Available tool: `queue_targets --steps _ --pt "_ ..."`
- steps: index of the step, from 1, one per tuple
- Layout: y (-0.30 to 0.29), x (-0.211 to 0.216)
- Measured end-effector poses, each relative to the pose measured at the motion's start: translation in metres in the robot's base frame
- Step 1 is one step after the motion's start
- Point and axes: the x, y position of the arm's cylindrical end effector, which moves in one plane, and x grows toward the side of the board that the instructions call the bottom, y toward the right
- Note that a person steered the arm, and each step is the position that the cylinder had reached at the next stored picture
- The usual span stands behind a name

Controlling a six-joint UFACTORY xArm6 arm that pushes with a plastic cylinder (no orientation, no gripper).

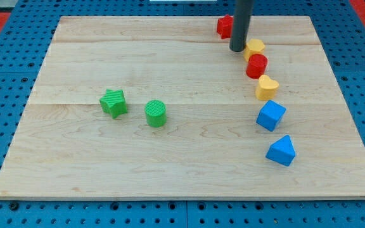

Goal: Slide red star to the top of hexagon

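Note:
The red star (224,26) lies near the view's top edge of the wooden board, partly hidden behind my rod. My tip (237,49) rests on the board just below and right of the red star, touching or nearly touching it. The yellow hexagon (255,47) sits right beside my tip on the view's right. The red star is up and to the left of the hexagon.
A red cylinder (256,66), a yellow heart (267,87), a blue cube-like block (270,115) and a blue triangular block (281,151) run down the view's right. A green star (113,102) and a green cylinder (156,113) sit left of centre. The board's edge (189,197) meets blue pegboard.

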Motion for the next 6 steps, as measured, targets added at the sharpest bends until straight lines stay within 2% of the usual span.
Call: queue_targets --steps 1,2,3,4,5,6 --pt "-0.023 -0.019" --pt "-0.092 -0.044" --pt "-0.071 -0.081" --pt "0.003 -0.083" --pt "0.022 -0.086" --pt "0.018 -0.100"
